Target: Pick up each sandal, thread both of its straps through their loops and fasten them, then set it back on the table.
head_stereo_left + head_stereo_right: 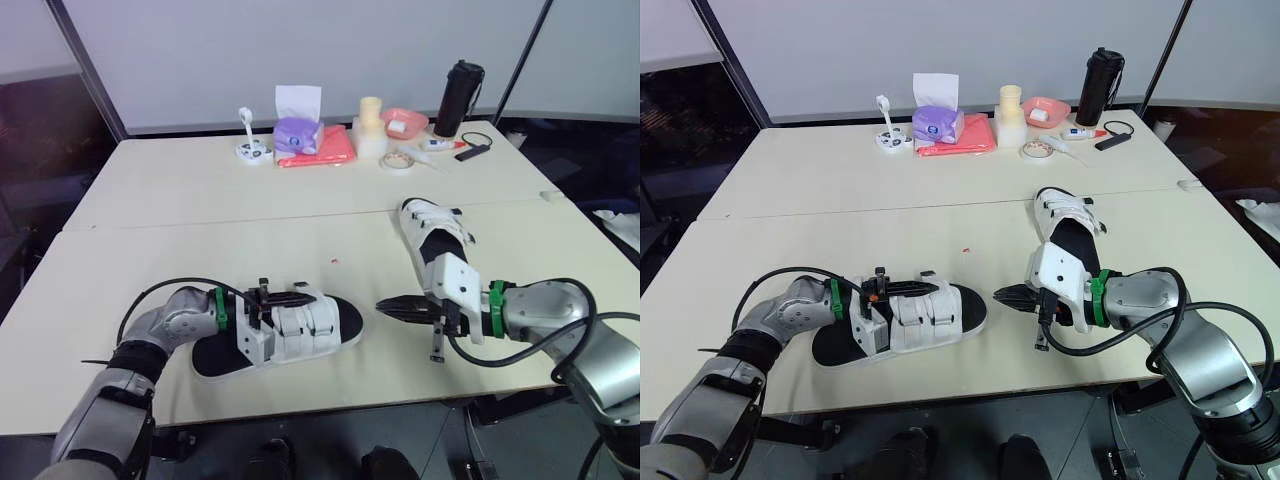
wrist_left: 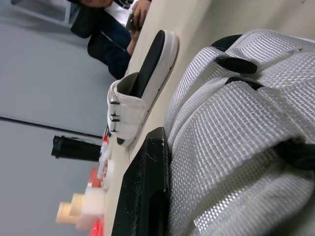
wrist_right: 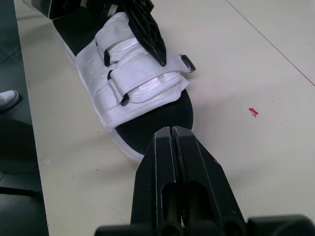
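- Lower left: the left gripper (image 1: 290, 299) lay across the near sandal's (image 1: 345, 318) straps (image 1: 297, 328); I could not tell its finger state.
- Lower right: the right gripper (image 1: 388, 304) had its fingers pressed together, beside the second sandal (image 1: 435, 228).

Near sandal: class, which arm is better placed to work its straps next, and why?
Left. The left gripper rests on the near sandal's straps, while the right gripper hovers shut beside it, touching nothing.
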Controlling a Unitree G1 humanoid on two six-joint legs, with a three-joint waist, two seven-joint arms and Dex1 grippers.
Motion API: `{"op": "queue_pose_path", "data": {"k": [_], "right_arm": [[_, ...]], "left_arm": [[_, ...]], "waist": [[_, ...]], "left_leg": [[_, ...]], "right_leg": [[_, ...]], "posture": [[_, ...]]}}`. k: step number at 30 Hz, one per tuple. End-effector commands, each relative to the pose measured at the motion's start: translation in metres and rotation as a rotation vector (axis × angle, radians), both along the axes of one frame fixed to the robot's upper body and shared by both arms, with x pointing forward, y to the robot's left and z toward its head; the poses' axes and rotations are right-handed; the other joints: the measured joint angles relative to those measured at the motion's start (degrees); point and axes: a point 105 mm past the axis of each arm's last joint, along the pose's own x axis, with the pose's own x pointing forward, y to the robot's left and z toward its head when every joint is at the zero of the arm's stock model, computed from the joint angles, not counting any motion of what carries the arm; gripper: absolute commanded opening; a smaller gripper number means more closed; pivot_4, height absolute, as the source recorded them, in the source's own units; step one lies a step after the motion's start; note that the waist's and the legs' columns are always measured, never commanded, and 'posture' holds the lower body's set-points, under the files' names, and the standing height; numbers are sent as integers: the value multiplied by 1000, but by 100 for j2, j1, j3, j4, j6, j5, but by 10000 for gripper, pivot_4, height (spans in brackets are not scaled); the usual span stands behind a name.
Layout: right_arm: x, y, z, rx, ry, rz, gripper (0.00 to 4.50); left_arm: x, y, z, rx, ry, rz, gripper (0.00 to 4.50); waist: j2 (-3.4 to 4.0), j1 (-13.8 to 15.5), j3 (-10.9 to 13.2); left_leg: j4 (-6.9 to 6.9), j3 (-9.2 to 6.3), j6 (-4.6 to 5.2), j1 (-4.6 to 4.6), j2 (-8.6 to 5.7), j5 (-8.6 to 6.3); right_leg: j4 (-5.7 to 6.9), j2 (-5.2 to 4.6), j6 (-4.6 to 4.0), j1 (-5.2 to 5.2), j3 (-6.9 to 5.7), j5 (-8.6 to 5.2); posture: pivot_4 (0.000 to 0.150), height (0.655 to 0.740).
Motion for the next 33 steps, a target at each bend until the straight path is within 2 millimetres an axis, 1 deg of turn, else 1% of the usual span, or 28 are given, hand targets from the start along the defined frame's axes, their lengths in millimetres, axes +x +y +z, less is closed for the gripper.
{"op": "queue_pose_path", "data": {"k": [1,3,5,7,9,10,13,15,18,21,23,28,31,33], "right_arm": [[0,2,4,-13,-39,13,0],[0,2,4,-13,-40,14,0],[-1,3,3,-13,-40,16,0],[0,4,3,-14,-42,19,0],[1,5,3,-15,-44,22,0],[1,5,3,-16,-47,24,0],[3,6,3,-18,-54,28,0],[4,7,3,-19,-57,29,0],[5,9,3,-19,-61,33,0],[5,10,3,-19,-64,35,0],[5,10,2,-20,-65,36,0],[5,10,-1,-30,-66,34,0],[5,10,-2,-35,-67,34,0],[4,10,-2,-35,-68,32,0]], "left_arm": [[22,6,11,-98,31,146,741],[39,14,21,-141,38,253,741],[61,24,30,-179,64,390,741],[88,36,44,-262,114,555,741],[104,43,53,-328,156,659,741],[114,47,57,-334,162,724,741],[135,55,66,-337,140,873,741],[143,55,70,-332,106,935,741],[153,51,78,-299,2,1013,741],[163,45,94,-220,-232,1097,741],[166,45,100,-224,-300,1165,741],[171,36,95,-239,-282,1264,741],[171,32,90,-240,-251,1284,741],[172,30,85,-246,-189,1307,741]], "waist": [[1,1,0],[1,6,0],[0,25,1],[-4,63,3],[-7,79,5],[-12,75,8],[-19,57,12],[-20,43,13],[-27,43,18],[-59,49,41],[-74,57,53],[-76,73,54],[-76,74,54],[-76,93,54]], "left_leg": [[7,-1,0,0,0,0],[19,-4,0,0,0,0],[30,-10,0,0,3,0],[45,-17,0,0,8,0],[51,-18,0,-4,10,0],[51,-18,0,-7,10,0],[46,-16,1,-21,9,-1],[43,-16,2,-25,8,-1],[41,-15,2,-26,8,-2],[44,-15,2,-26,7,-2],[44,-15,2,-26,7,-2],[44,-15,1,-28,7,-2],[44,-14,1,-29,7,-3],[44,-14,0,-29,7,-2]], "right_leg": [[4,1,0,1,0,0],[12,3,0,4,-1,0],[14,11,1,10,-3,0],[14,22,1,18,-6,0],[14,26,2,17,-6,0],[14,26,3,14,-6,0],[14,26,7,-4,-4,2],[15,26,8,-10,-4,2],[14,26,10,-10,-4,1],[15,26,10,-9,-3,1],[17,26,10,-10,-4,1],[15,25,12,-11,-4,1],[15,25,12,-11,-3,1],[15,25,12,-11,-3,1]], "posture": [[1500,7400],[1500,7400],[1500,7400],[1500,7400],[1500,7400],[1500,7400],[1500,7400],[1500,7400],[1500,7400],[1500,7400],[1500,7400],[1500,7400],[1500,7400],[1500,7400]]}}
